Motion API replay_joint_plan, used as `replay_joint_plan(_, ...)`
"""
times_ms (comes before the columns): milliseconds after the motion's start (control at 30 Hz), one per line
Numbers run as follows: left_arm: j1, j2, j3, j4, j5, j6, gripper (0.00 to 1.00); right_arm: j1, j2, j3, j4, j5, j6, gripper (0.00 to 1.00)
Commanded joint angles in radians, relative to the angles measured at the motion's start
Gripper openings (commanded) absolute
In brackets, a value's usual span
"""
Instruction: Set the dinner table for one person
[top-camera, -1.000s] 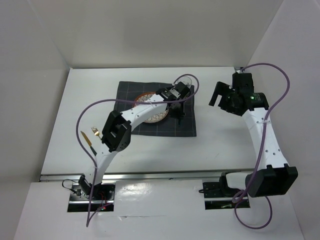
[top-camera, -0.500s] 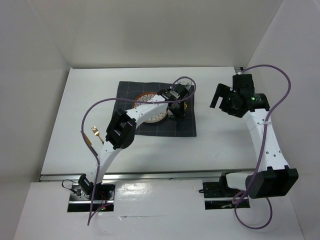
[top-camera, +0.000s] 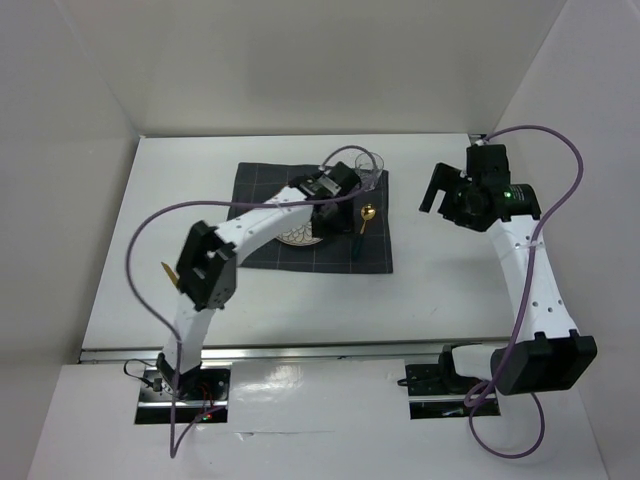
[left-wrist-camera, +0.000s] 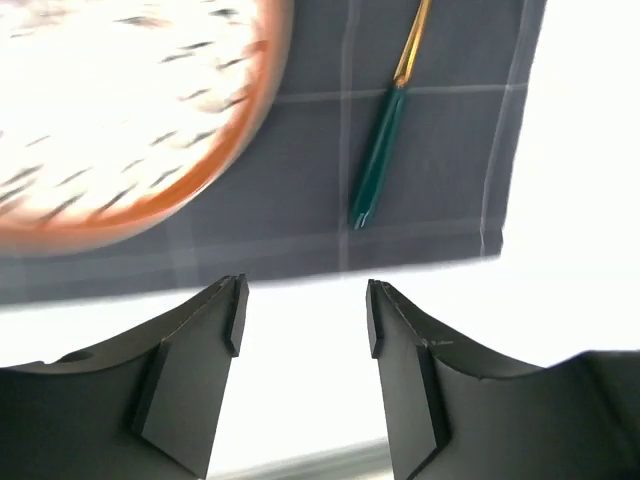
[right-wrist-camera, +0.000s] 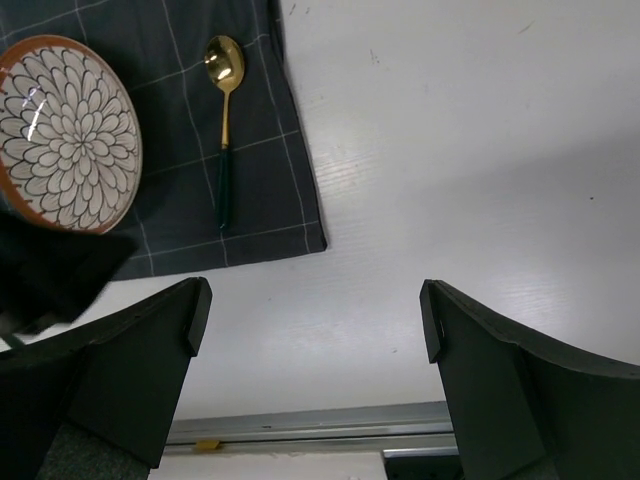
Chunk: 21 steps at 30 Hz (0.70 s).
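Moved since a second ago: my left gripper (left-wrist-camera: 303, 300) has drawn left off the spoon (right-wrist-camera: 224, 130), and I see its jaws moderately apart and empty above the near edge of the cloth (right-wrist-camera: 270, 200). Nearest me on the table (top-camera: 450, 290) is a gold utensil (top-camera: 167, 270) beside the left arm; then the cloth, bearing the plate (right-wrist-camera: 65, 135) with the spoon just right of it, bowl pointing away; then a glass (top-camera: 370, 168) at the cloth's far right corner. Right gripper (right-wrist-camera: 310, 300): wide, empty, over bare table right of the cloth.
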Motion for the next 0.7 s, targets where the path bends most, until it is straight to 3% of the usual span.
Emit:
replay_joint_plan(0, 0.053, -0.291, -0.112, -0.068, -0.133, 0.001, 0.67, -0.008, 0.004, 0.032, 0.058, -0.056, -0.004, 0.99)
replay_joint_plan(133, 0.225, -0.54, -0.417, -0.132, -0.15, -0.051, 0.67, 0.038, 0.032, 0.076, 0.108, -0.194, -0.015, 0.99)
replay_joint_plan(333, 0.441, -0.804, -0.677, -0.249, -0.183, -0.1, 0.67, 0.381, 0.16, 0.136, 0.199, -0.136, 0.031, 0.99)
replay_joint_plan(367, 0.495, -0.821, -0.7, -0.258, -0.183, -0.1, 0.67, 0.464, 0.206, 0.149, 0.199, -0.122, 0.043, 0.99)
replay_joint_plan(500, 0.609, -0.844, -0.829, -0.258, -0.183, -0.111, 0.66, 0.588, 0.272, 0.161, 0.249, -0.078, 0.077, 0.99)
replay_joint_plan(667, 0.684, -0.796, -1.007, -0.124, -0.061, -0.12, 0.69, 0.609, 0.285, 0.129, 0.268, -0.068, 0.097, 0.99)
